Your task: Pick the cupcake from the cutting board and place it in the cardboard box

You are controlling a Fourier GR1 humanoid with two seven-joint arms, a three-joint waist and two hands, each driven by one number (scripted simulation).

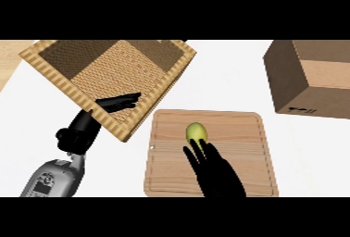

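Resting cupcake (196, 132) (just beyond right hand (217, 176))

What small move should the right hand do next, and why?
Probably ease the right hand forward a little and curl its fingers round the yellow-green cupcake. The cupcake lies on the cutting board just beyond the fingertips, and the hand is open, holding nothing yet.
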